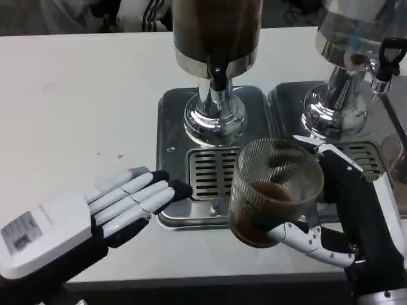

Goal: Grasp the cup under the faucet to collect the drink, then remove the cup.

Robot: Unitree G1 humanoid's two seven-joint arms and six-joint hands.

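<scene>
A ribbed clear glass cup (273, 190) with brown drink in its bottom is held by my right hand (346, 216), whose fingers wrap its right side and underside. The cup hangs tilted over the front right corner of the steel drip tray (175, 121), forward and right of the black faucet (218, 77). The faucet belongs to a dispenser (216, 32) of dark drink on a chrome foot. My left hand (108, 206) hovers above the table with fingers stretched out, fingertips at the tray's front left edge, holding nothing.
A second dispenser (350, 38) with a black tap lever (388, 54) stands at the right on its own drip tray (286, 95). The white table (76, 101) stretches bare to the left. The table's front edge runs just below both hands.
</scene>
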